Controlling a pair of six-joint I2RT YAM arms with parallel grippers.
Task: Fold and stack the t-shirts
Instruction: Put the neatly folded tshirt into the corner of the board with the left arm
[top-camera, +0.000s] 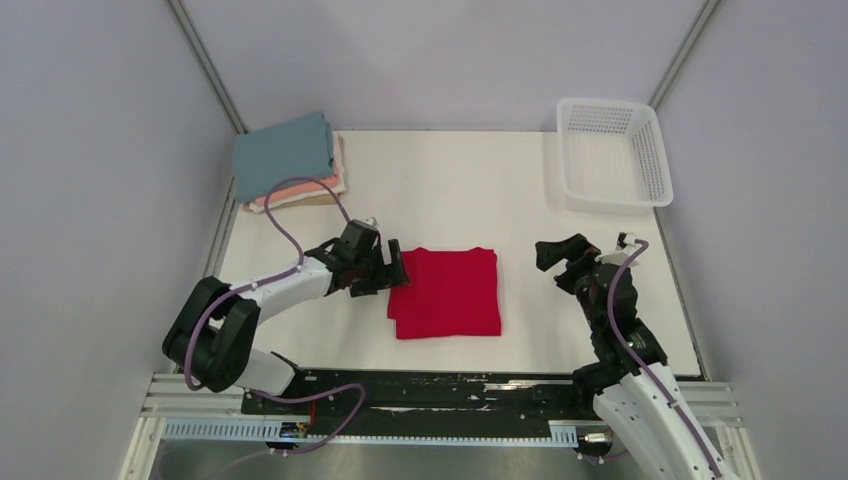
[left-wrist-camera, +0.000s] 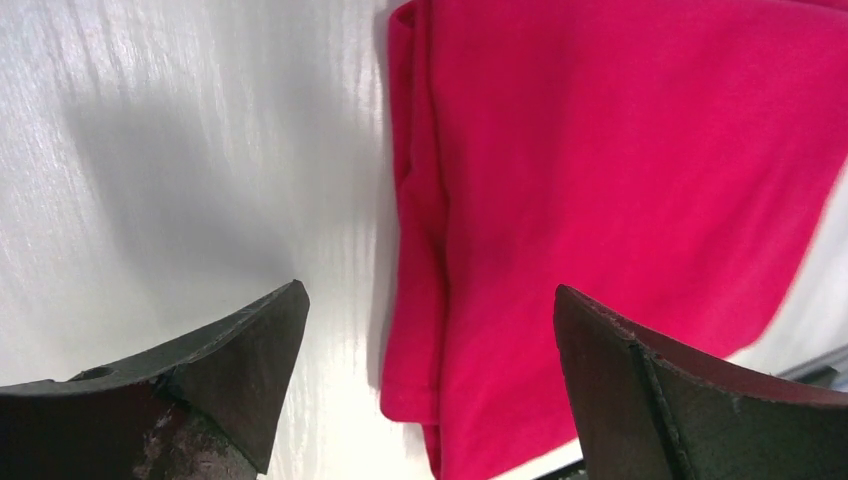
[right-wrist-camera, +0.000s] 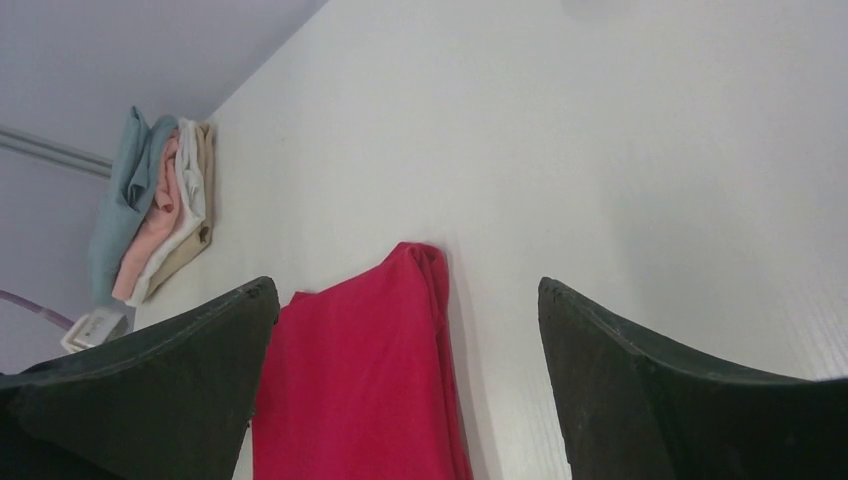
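Two arms flank one folded red t-shirt (top-camera: 445, 292) on the white table (top-camera: 450, 190).

Top view: the shirt lies flat as a near-square, its slightly longer side running left to right and its edges roughly parallel to the table's. The left gripper (top-camera: 395, 270) is at the shirt's left edge. The right gripper (top-camera: 550, 252) is apart on the right. A stack of folded shirts (top-camera: 283, 155), teal uppermost, occupies the far-left corner, and a mesh basket (top-camera: 610, 150) the far-right.

Left wrist view: the fingers (left-wrist-camera: 250, 340) are spread wide and hold nothing. One is over bare table, the other over red cloth. Whether they touch the cloth cannot be told.

Right wrist view: the fingers (right-wrist-camera: 650, 380) are spread wide and empty, pointing towards the shirt and the distant stack.
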